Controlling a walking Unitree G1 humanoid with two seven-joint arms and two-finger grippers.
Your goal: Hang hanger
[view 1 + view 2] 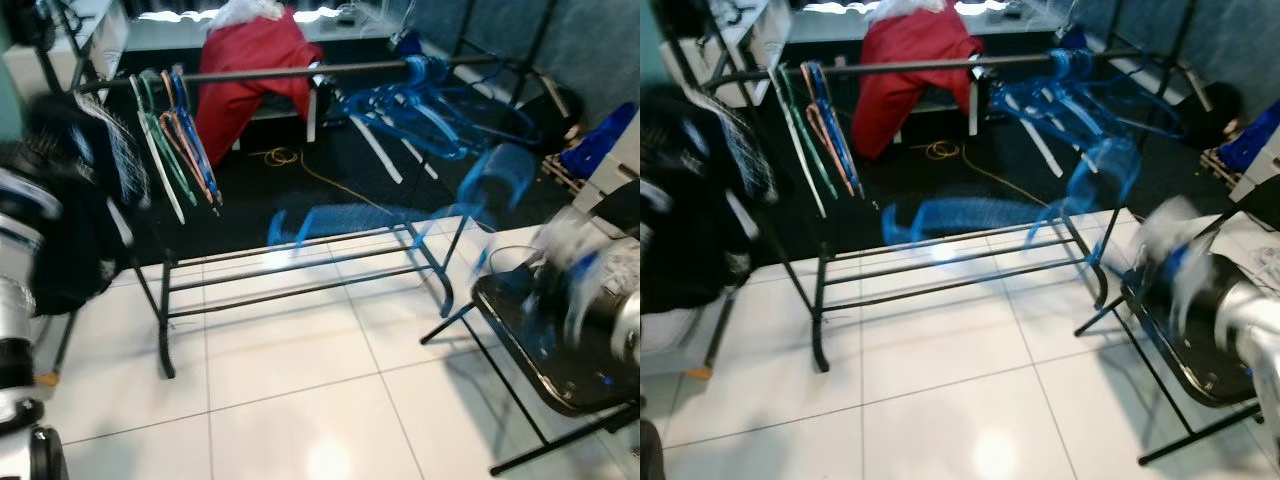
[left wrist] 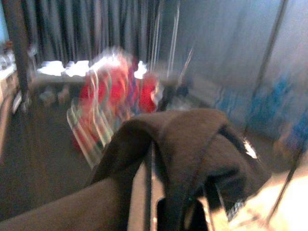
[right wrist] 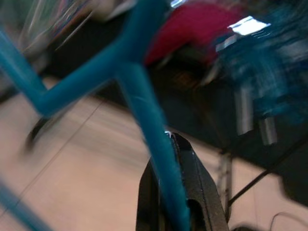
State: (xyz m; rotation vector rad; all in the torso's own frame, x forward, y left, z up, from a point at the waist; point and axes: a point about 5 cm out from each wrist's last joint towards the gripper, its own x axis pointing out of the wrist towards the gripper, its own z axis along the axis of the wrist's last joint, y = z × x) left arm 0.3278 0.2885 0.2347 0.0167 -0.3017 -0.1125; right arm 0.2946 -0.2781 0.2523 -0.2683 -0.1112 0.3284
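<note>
Fingers [image 3: 195, 178] of the right gripper [image 3: 168, 202] clamp a bar of the blue hanger [image 3: 139, 103], smeared by motion before the rack's rail [image 1: 300, 72]. It looks light, stiff and slick; holding near the junction suits it. Between the coloured hangers [image 1: 180, 140] and the blue bunch [image 1: 430, 95], bare rail offers room. Whether the left gripper is open cannot be told.
</note>
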